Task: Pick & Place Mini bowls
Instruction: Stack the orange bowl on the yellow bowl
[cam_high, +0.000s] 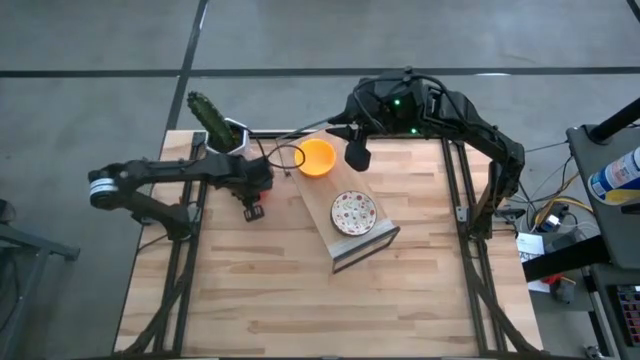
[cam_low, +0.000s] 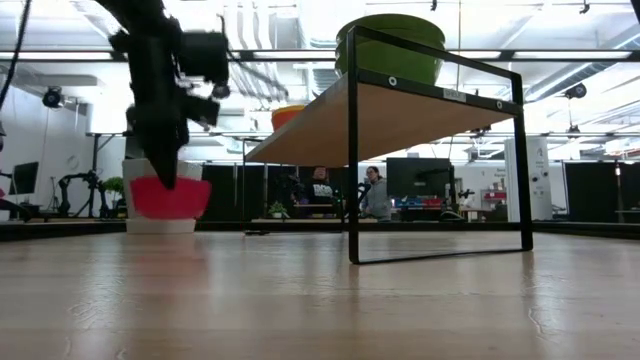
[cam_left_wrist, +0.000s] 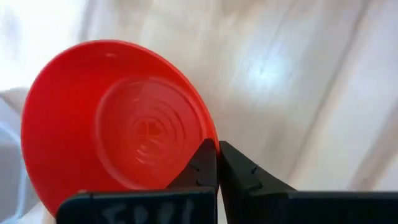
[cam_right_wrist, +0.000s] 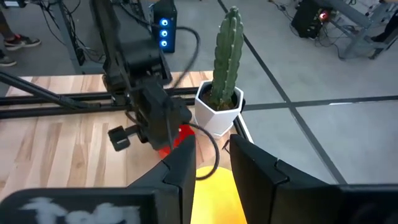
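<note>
A: What surrounds the left gripper (cam_left_wrist: 217, 163)?
B: Clamped on the plain red round plastic mini bowl's (cam_left_wrist: 118, 121) rim, beside the white hexagonal cactus pot (cam_high: 232, 136).

A: And the right gripper (cam_high: 357, 155)?
B: Slightly parted above the wooden shelf (cam_high: 325, 205), near the orange bowl (cam_high: 316, 157) and speckled bowl (cam_high: 353, 212).

1. No legible text, brand, number or sign is showing in any view.
2. Pale handwritten marks are sitting on the left gripper (cam_left_wrist: 217, 163) and right gripper (cam_right_wrist: 211, 163) bodies, too blurred to read.
</note>
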